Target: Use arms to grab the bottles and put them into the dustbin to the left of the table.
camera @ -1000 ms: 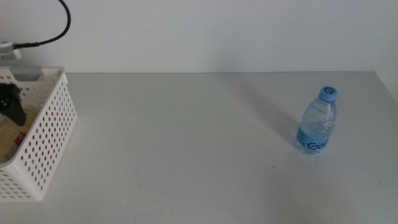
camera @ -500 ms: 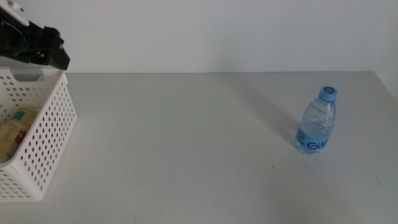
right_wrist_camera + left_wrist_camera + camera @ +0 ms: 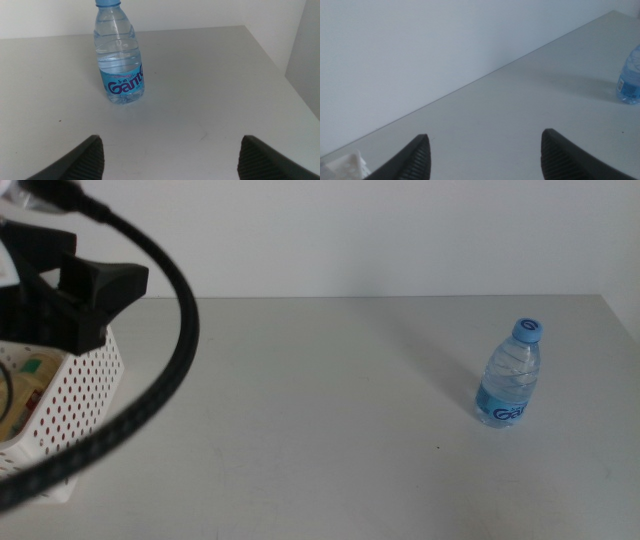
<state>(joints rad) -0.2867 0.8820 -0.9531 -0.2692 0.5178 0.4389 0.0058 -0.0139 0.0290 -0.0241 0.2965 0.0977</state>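
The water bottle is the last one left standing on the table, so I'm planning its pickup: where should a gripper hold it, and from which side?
Probably the right gripper, open and already facing the water bottle, should come in level. Close on the round body at or just above the blue label: the bottle stands upright with bare table around it, and the narrow cap offers less hold.

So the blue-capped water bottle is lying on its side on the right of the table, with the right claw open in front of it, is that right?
Not quite. The water bottle is standing upright, cap on top, not lying on its side; the middle view shows this. The rest holds: it is on the right of the table, and the right claw is open in front of it.
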